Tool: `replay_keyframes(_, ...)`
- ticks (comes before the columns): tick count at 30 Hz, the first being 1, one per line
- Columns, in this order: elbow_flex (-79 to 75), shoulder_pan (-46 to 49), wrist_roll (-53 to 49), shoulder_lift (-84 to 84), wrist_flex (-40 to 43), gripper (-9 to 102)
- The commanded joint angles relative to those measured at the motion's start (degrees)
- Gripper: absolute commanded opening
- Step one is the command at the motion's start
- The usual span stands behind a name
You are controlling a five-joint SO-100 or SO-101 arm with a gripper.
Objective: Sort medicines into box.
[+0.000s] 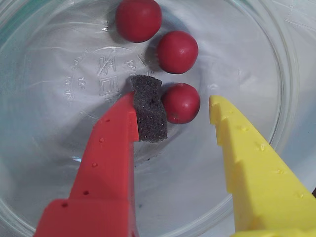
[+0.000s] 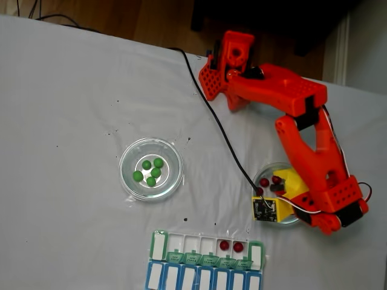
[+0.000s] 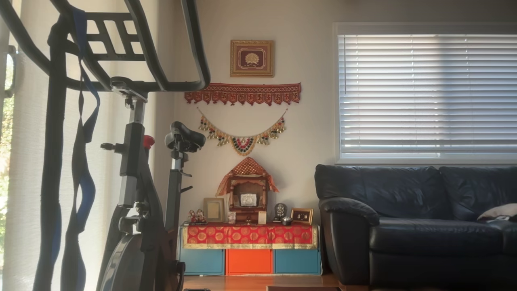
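Two glossy dark red balls (image 2: 231,246) boxed in the green-lidded pill organiser (image 2: 158,246); gripper (image 1: 186,114), fingers spread, straddling one of three in the clear glass dish (image 1: 276,89); five green balls (image 2: 150,171) untouched.

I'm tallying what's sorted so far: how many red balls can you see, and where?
5: three in the glass dish under the open jaws, two in the pill organiser. The arm might hide others.

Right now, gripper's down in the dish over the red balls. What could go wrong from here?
1. The gripper is open around one red ball, which sits close to the foam pad. Closing may squirt the glossy ball out sideways.
2. Two more red balls lie just beyond; a deeper reach could knock them.
3. The glass dish looks light and may slide on the white cloth if the fingers push its wall.
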Motion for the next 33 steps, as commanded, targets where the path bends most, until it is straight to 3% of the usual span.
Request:
replay_keyframes(1,0.1,-0.2,0.4,0.4,1.9,18)
replay_keyframes(25,1.8,-1.4,1.4,-3.2,1.3,17)
replay_keyframes(33,2.2,-0.9,1.6,-0.6,0.4,6)
